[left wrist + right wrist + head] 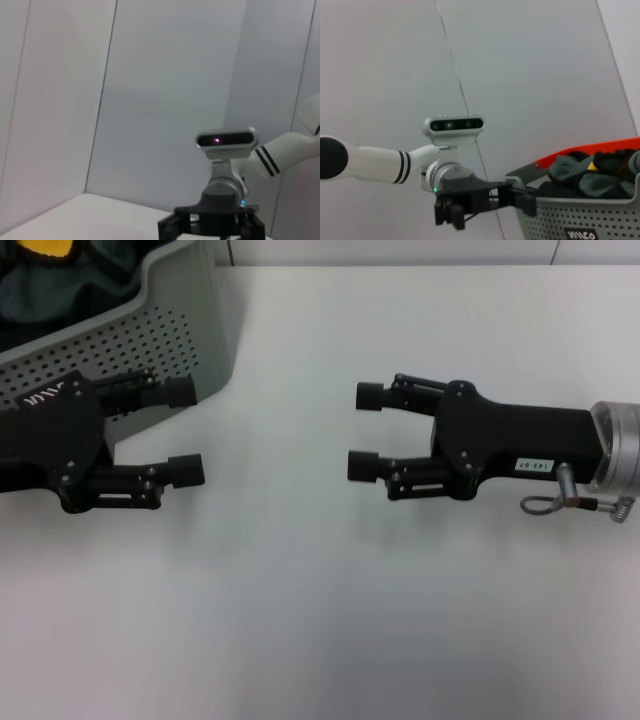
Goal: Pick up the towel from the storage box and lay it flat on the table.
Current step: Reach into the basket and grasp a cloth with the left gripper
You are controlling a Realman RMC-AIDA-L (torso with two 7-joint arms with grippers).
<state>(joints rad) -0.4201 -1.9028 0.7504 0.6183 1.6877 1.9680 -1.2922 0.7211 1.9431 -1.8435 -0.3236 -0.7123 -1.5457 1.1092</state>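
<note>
Fingers apart, empty, both sides: left gripper [190,430] beside storage box [170,325], right gripper [362,430] farther off. Best lift left over rim, pinch towel [45,270] high.

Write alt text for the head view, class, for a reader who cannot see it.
Two open black grippers face each other over the white table: the left gripper beside the storage box, the right gripper opposite. The towel lies bunched inside the box.

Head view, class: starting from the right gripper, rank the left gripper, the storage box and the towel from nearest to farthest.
From the right gripper, fingers open, at the table's right:
1. Left gripper, directly opposite, fingers open.
2. Storage box, behind the left gripper at far left.
3. Towel, bunched inside the box, top-left corner.
</note>
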